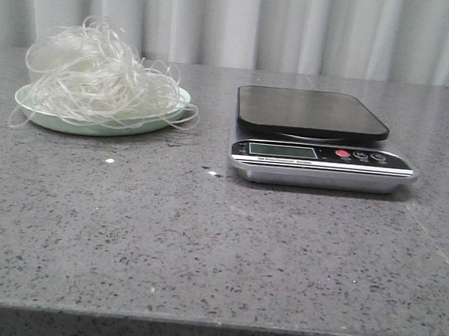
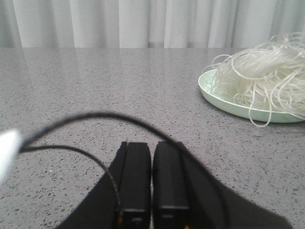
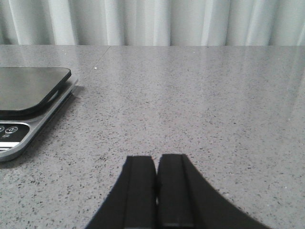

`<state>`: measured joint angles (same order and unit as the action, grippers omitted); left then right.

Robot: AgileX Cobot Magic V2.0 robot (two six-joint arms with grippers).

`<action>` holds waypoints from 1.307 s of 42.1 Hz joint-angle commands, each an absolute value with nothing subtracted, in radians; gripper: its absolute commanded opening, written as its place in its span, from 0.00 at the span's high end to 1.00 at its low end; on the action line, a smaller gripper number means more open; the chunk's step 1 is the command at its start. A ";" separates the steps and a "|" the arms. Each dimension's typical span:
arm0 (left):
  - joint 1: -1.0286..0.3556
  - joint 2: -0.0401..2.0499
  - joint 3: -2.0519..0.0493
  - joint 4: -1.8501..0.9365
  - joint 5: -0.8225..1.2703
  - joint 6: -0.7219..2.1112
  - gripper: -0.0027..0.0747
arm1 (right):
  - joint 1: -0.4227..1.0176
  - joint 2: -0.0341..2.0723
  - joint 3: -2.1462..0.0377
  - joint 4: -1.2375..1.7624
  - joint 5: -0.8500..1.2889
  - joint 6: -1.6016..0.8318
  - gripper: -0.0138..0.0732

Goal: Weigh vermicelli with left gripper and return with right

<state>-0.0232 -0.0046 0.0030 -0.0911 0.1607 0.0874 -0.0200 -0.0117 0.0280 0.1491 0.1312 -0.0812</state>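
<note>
both claws pinched empty (tips cropped), scale readout seemingly blank, vermicelli plated.

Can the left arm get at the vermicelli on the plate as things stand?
Probably yes. The vermicelli sits heaped on the green plate, with only bare countertop between it and the left gripper. That gripper is shut, so it would need to open first.

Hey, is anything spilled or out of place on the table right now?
Mostly tidy. The vermicelli sits heaped on the green plate, but a few loose strands droop over its rim toward the table. The scale sits level with nothing on it.
</note>
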 commanded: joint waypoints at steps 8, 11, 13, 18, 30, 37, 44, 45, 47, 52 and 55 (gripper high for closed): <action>-0.026 -0.024 0.011 -0.103 0.085 0.082 0.79 | -0.027 -0.027 0.020 0.155 0.046 -0.086 0.67; -0.026 -0.024 0.011 -0.103 0.085 0.082 0.79 | -0.027 -0.027 0.020 0.155 0.046 -0.086 0.67; -0.026 -0.024 0.011 -0.103 0.085 0.082 0.79 | -0.027 -0.027 0.020 0.155 0.046 -0.086 0.67; -0.026 -0.024 0.011 -0.103 0.085 0.082 0.79 | -0.027 -0.027 0.020 0.155 0.046 -0.086 0.67; -0.026 -0.024 0.011 -0.103 0.083 0.082 0.79 | -0.027 -0.027 0.020 0.155 0.046 -0.086 0.67; -0.026 -0.024 0.011 -0.103 0.064 0.082 0.79 | -0.027 -0.027 0.020 0.155 0.046 -0.086 0.67; -0.026 -0.024 0.011 -0.106 0.014 0.082 0.79 | -0.027 -0.027 0.020 0.155 0.046 -0.086 0.67; -0.026 -0.024 0.011 -0.107 0.000 0.082 0.79 | -0.027 -0.027 0.020 0.155 0.046 -0.086 0.67; -0.026 -0.024 0.011 -0.107 -0.046 0.082 0.79 | -0.027 -0.027 0.020 0.155 0.046 -0.086 0.67; -0.026 -0.024 0.011 -0.107 -0.212 0.082 0.79 | -0.027 -0.027 0.020 0.155 0.046 -0.086 0.67; -0.026 -0.024 0.009 -0.107 -0.358 0.082 0.79 | -0.027 -0.027 0.020 0.155 0.046 -0.086 0.67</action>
